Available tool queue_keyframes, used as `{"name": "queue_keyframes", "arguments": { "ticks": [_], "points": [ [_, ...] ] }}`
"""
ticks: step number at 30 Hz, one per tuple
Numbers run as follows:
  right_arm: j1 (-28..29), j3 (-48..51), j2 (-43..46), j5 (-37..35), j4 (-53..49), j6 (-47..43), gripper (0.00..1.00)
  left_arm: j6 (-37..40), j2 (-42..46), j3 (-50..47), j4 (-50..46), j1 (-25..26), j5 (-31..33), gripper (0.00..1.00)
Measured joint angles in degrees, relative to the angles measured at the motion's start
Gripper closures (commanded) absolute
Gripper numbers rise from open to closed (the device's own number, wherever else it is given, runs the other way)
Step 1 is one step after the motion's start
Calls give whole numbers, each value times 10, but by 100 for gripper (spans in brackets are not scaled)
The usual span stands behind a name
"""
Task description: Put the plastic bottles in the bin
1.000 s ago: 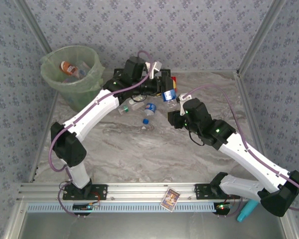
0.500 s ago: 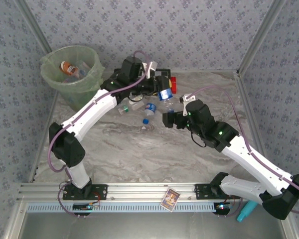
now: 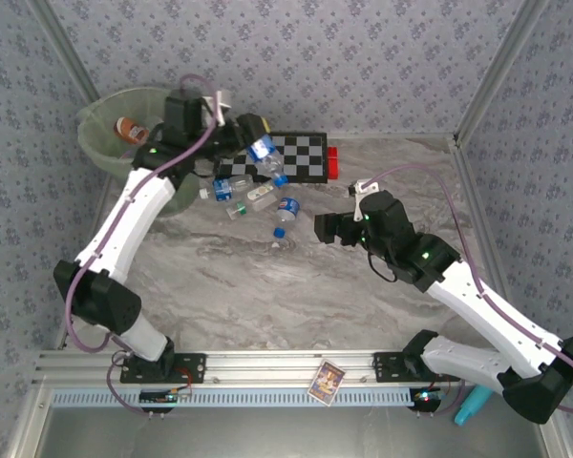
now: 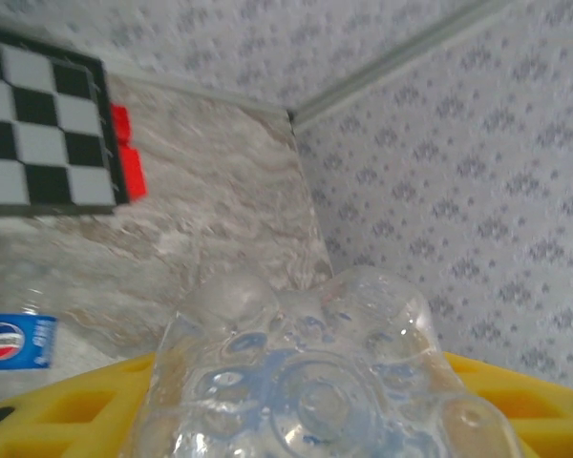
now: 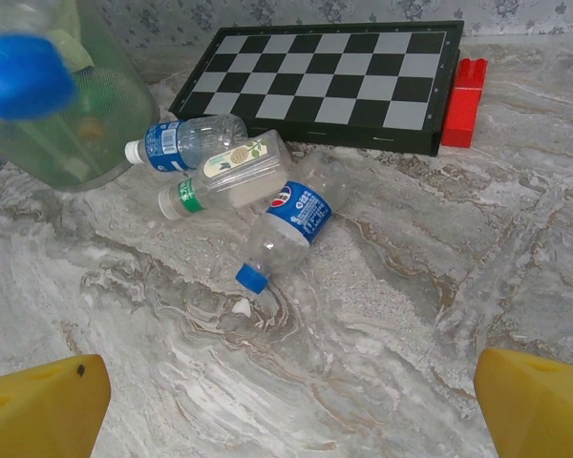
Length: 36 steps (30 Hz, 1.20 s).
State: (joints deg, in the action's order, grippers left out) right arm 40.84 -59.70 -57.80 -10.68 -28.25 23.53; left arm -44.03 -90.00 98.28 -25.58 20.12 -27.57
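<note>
One clear blue-labelled bottle (image 3: pixel 265 153) is clamped between the left fingers (image 4: pixel 67 410). It is held in the air over the left part of the checkerboard (image 3: pixel 301 157), just right of the bin (image 3: pixel 97 143), which contains an orange-labelled bottle (image 3: pixel 126 126). Three loose bottles (image 5: pixel 291 224) lie on the tabletop (image 5: pixel 411 286) just in front of the checkerboard, and the right fingers (image 5: pixel 38 405) stand wide apart and empty above the tabletop near them.
</note>
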Motion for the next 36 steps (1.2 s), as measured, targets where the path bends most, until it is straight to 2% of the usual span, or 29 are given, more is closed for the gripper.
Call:
{"name": "queue_keyframes", "arguments": {
  "ticks": [12, 25, 36],
  "points": [
    [-8, 0, -10, 6, 8, 0, 1, -6, 83, -26, -3, -132, 25, 39],
    [-12, 0, -14, 6, 8, 0, 0, -26, 94, -30, -4, -195, 30, 39],
    [-12, -1, -16, 7, 10, 1, 1, -80, 91, 1, -17, -290, 64, 39]
  ]
}}
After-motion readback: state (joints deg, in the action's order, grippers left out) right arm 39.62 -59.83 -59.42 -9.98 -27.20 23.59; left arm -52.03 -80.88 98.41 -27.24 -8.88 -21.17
